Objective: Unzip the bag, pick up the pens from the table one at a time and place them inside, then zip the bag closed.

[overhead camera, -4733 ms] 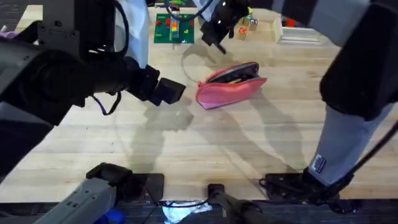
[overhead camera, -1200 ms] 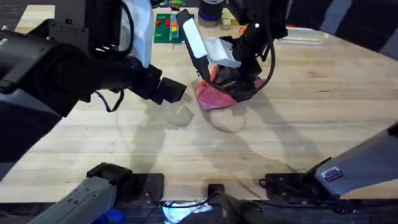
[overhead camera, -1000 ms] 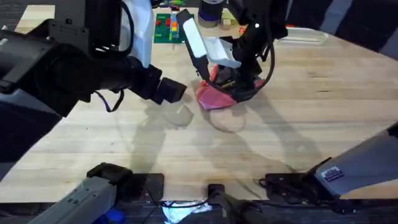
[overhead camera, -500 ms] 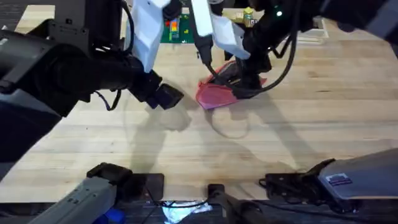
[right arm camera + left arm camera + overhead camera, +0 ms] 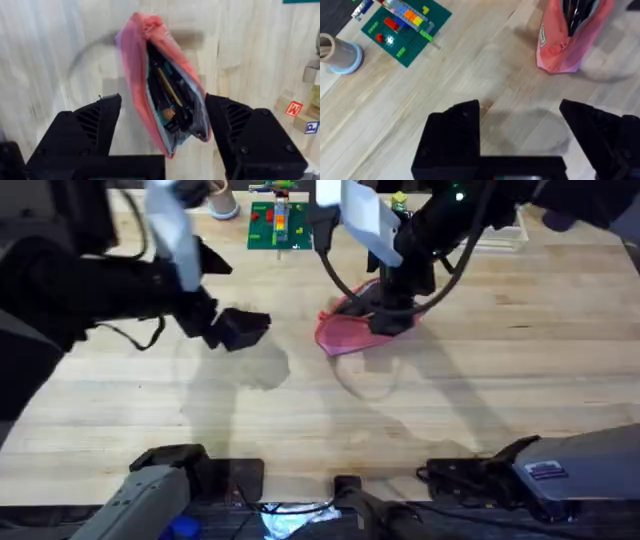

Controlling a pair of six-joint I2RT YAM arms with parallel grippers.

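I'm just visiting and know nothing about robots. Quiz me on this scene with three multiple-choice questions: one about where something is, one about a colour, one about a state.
1. Where are the pens?
A. inside the bag
B. on the green board
C. in the left hand

2. What colour is the bag?
A. blue
B. pink
C. white

3. How is the bag's zipper?
A. shut
B. open
C. torn off

A: the pens lie inside the bag.
B: its fabric is pink.
B: its mouth gapes between the open right hand; the left hand is open and apart.
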